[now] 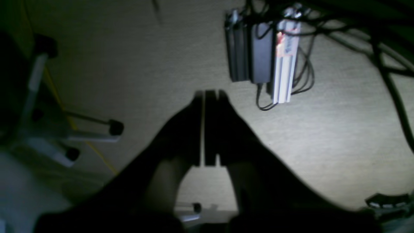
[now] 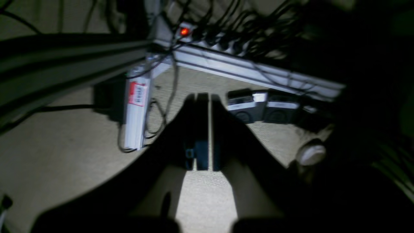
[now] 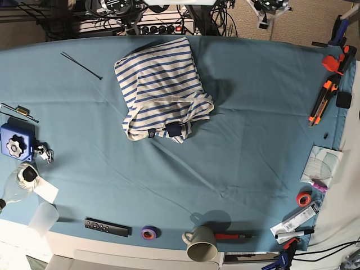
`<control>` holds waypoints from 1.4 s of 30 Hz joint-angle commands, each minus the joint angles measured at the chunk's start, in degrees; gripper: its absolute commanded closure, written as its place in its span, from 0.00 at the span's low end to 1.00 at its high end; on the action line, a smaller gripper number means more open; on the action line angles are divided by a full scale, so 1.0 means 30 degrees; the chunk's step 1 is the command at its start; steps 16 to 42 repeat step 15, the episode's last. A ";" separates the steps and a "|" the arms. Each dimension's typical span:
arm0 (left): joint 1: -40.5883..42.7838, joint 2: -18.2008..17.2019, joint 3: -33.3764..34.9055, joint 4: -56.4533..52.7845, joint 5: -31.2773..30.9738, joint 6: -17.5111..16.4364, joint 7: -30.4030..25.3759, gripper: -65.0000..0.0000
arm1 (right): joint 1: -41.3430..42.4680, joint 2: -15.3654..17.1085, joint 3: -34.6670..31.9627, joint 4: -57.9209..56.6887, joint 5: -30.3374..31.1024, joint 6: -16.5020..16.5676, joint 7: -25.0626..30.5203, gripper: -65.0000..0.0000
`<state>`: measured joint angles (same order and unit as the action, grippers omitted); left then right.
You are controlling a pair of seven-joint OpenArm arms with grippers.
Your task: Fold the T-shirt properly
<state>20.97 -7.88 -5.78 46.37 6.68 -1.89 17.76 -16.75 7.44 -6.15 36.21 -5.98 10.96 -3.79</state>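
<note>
The T-shirt (image 3: pixel 160 84), white with thin blue stripes, lies rumpled and partly doubled over on the teal table cloth (image 3: pixel 253 129), at the back centre-left. A small dark label and the dark neck lining show at its near edge. Both grippers show, partly cut off, at the top edge of the base view. In the left wrist view my left gripper (image 1: pixel 207 94) is shut with nothing in it, over beige floor. My right gripper (image 2: pixel 207 95) is likewise shut and empty in the right wrist view. The shirt shows in neither wrist view.
A black cable tie (image 3: pixel 81 64) lies left of the shirt. A blue device (image 3: pixel 14 143), plastic cup (image 3: pixel 43 218), remote (image 3: pixel 107 226), tape roll (image 3: pixel 149 232), mug (image 3: pixel 201 244) and red pen (image 3: pixel 233 237) line the left and front edges. Orange tools (image 3: pixel 323 98) and red tape (image 3: pixel 304 198) sit right.
</note>
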 commanded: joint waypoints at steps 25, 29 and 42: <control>0.0095 0.0138 0.0044 0.0131 0.0058 0.0277 -0.0073 1.00 | 0.0197 0.0051 0.0051 0.0073 0.0168 -0.0306 0.0430 0.97; 0.0095 0.0138 0.0044 0.0131 0.0058 0.0277 -0.0073 1.00 | 0.0197 0.0051 0.0051 0.0073 0.0168 -0.0306 0.0430 0.97; 0.0095 0.0138 0.0044 0.0131 0.0058 0.0277 -0.0073 1.00 | 0.0197 0.0051 0.0051 0.0073 0.0168 -0.0306 0.0430 0.97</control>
